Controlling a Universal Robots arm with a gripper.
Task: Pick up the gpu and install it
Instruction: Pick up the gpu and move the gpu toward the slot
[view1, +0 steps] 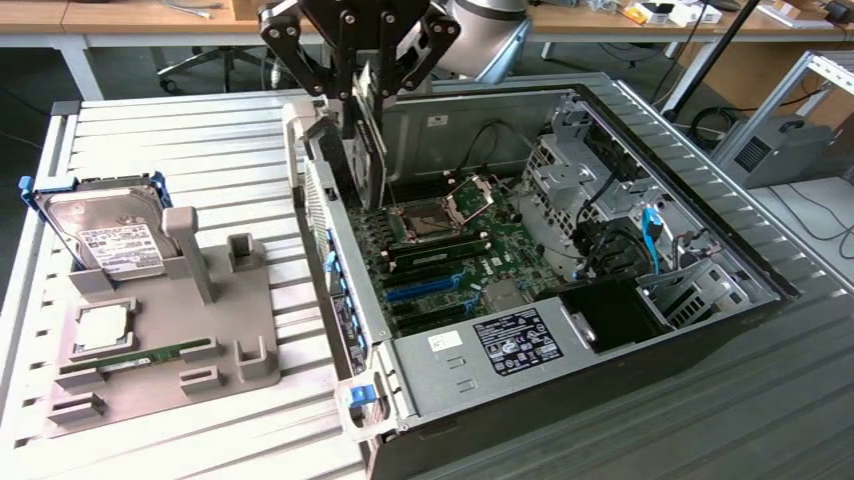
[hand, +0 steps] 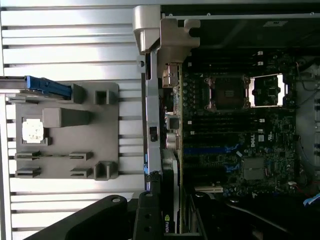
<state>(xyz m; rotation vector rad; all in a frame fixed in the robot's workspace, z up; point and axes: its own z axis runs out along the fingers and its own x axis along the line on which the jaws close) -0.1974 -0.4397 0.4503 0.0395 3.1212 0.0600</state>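
Your hand (view1: 363, 95) gripped the gpu (view1: 374, 155) upright over the open computer case (view1: 467, 125), mid-install; seating it would call for squaring its edge to the blue slot (view1: 427, 288).

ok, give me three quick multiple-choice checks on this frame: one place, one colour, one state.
1. Where is the gpu?
A) held by the gripper at the case edge
B) seated inside the case
C) beside the hard drive

2. What colour is the hard drive's frame?
A) red
B) blue
C) yellow

3. The CPU socket cover is?
A) shut
B) removed
C) flipped open

Key:
1. A, the gripper clamps the upright card.
2. B, blue plastic rims the drive.
3. C, the cover stands raised beside the bare socket.
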